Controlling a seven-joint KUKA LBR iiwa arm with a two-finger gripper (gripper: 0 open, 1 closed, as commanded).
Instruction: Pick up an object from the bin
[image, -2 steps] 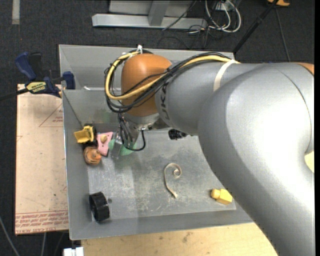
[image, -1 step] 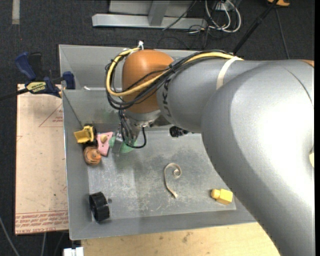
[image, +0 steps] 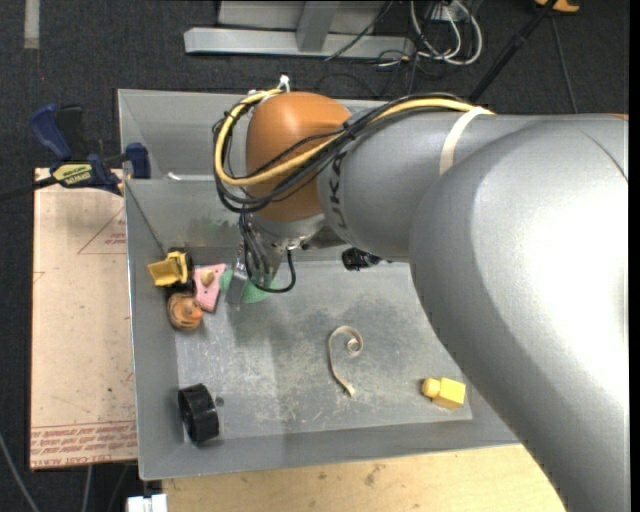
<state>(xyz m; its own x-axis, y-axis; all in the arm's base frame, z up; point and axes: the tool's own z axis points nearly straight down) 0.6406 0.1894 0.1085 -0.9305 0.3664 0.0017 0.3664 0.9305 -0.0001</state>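
curled strip (image: 345, 358) lies between cap (image: 198, 413) and block (image: 443, 391) in the bin (image: 300, 405).

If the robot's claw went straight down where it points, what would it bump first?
Most likely the small green thing right below the gripper, next to the pink wedge. Depth is hard to judge, so it may be touching it.
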